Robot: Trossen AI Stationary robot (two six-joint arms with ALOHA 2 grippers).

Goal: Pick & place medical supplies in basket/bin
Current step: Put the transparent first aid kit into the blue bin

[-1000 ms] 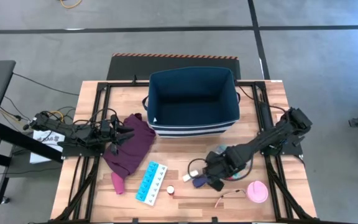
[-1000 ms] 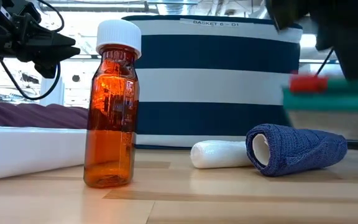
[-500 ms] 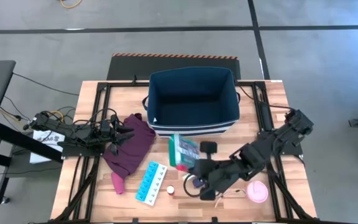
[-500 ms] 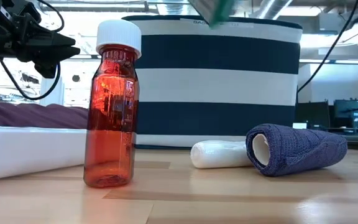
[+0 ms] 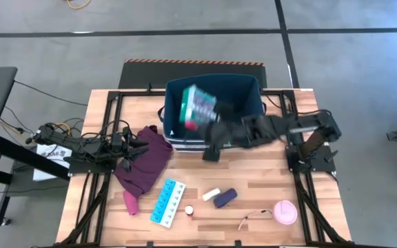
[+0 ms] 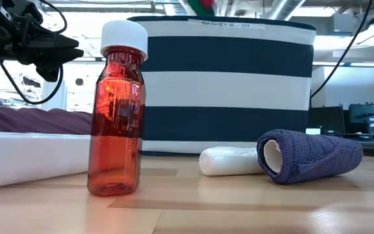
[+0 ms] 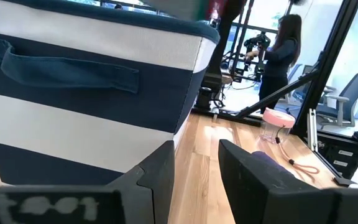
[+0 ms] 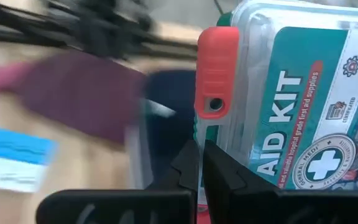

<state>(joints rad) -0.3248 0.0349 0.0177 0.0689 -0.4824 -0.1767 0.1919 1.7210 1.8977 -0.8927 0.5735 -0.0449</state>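
Right gripper (image 5: 211, 118) fingers clamped on teal-white first-aid kit box (image 5: 196, 107), red latch, above blue striped bin (image 5: 250, 131).

Your basket (image 5: 216, 127) is dark blue with white stripes at its base. The first-aid box (image 8: 303, 112) is teal and white with a red latch (white cross on its label). The bottle (image 6: 117, 117) is amber with a white cap, the bandage roll (image 6: 310, 156) dark blue, the cloth (image 5: 143, 162) maroon, the pill organizer (image 5: 167, 201) light blue, the disc (image 5: 285, 212) pink.
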